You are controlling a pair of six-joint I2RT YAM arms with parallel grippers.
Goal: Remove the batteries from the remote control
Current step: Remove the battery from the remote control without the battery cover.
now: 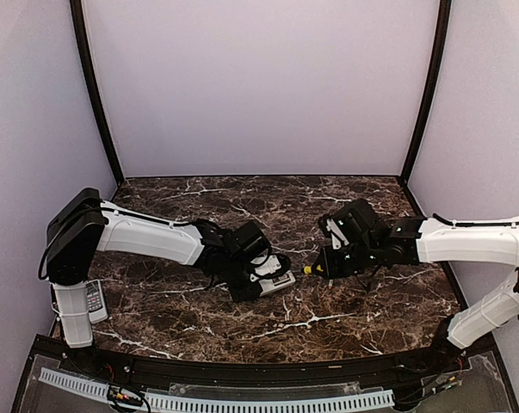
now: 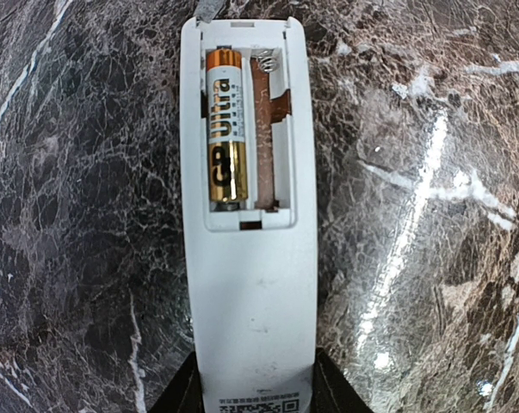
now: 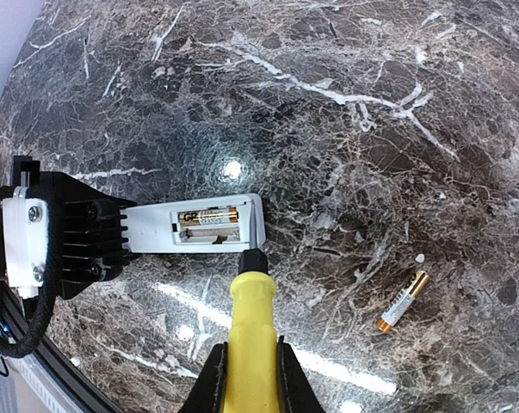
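A white remote control (image 2: 250, 292) lies back-up on the marble table, its battery bay uncovered. One gold-and-black battery (image 2: 225, 129) sits in the left slot; the right slot is bare with its spring showing. My left gripper (image 2: 255, 397) is shut on the remote's lower end. A second battery (image 3: 403, 301) lies loose on the table to the right in the right wrist view. My right gripper (image 3: 250, 389) is shut on a yellow-handled screwdriver (image 3: 250, 327), whose tip reaches the remote (image 3: 156, 234) at its far end beside the bay. In the top view both grippers meet mid-table: left gripper (image 1: 257, 284), right gripper (image 1: 326, 268).
A white calculator with buttons (image 1: 95, 301) lies by the left arm's base. A tiny white chip (image 3: 419, 257) rests near the loose battery. Dark marble table (image 1: 242, 198) is walled by pale panels at the back and sides.
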